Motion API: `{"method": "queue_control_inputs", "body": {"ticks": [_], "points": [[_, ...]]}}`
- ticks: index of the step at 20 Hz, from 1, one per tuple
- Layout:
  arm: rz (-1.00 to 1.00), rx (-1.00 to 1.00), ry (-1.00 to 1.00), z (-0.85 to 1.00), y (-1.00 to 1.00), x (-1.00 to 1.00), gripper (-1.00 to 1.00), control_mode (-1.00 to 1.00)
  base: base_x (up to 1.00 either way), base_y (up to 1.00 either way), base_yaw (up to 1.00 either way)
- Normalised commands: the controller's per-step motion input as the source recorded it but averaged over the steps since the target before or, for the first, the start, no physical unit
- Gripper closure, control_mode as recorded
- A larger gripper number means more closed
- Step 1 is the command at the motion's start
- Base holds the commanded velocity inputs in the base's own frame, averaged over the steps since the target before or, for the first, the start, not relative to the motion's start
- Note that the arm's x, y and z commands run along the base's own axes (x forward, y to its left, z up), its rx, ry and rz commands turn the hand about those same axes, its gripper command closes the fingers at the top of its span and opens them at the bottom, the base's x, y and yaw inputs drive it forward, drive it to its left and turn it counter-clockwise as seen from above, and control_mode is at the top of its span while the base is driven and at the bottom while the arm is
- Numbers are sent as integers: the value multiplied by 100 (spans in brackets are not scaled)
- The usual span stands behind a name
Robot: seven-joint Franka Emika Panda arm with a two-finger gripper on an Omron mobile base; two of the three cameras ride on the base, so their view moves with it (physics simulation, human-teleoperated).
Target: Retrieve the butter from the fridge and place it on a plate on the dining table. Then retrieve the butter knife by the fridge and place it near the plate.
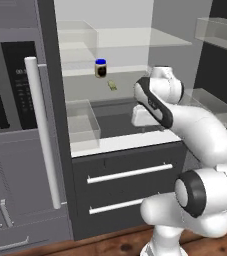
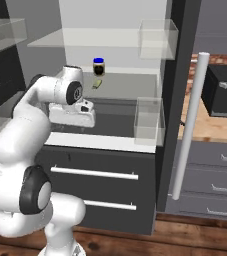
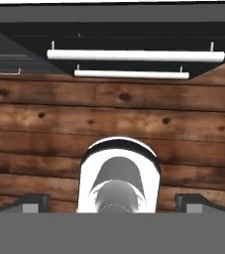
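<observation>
Butter [image 1: 113,85] lying on the white middle shelf inside the open fridge [image 1: 110,145], just beside and slightly forward of the dark jar with a blue lid [image 1: 101,68], not touching it. Resting flat, long axis running diagonally across the shelf, near end angled toward the fridge's right side in the left base view; appearing in the right base view [image 2: 98,83] directly below the jar [image 2: 99,66]. Sitting above and beyond the gripper [image 2: 80,116], well apart, deeper into the compartment. Hanging over the floor in front of the fridge with the hand turned down and back: hand view looking at wooden floor [image 3: 114,119] and the white drawer handles [image 3: 134,55] of the fridge's lower front, not at the shelf. Fingertips [image 3: 30,203] standing spread to their widest at the two bottom corners of that view, nothing between them, nothing touched. Judging the next move: raising the wrist to shelf height, rotating the hand toward the back wall, then aligning the jaws across the stick's short side, keeping clear of the jar.
</observation>
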Motion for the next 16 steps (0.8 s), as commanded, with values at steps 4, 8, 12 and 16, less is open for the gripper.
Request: {"method": "queue_control_inputs", "body": {"ticks": [4, 8, 12, 16], "points": [[-5, -30, -20, -3, -4, -76, -100, -100, 0, 0, 0], [-9, -13, -23, 0, 0, -59, -100, -100, 0, 0, 0], [-2, 1, -23, 4, -2, -23, -100, -100, 0, 0, 0], [-9, 16, -13, 17, -3, 0, -100, -100, 0, 0, 0]]}}
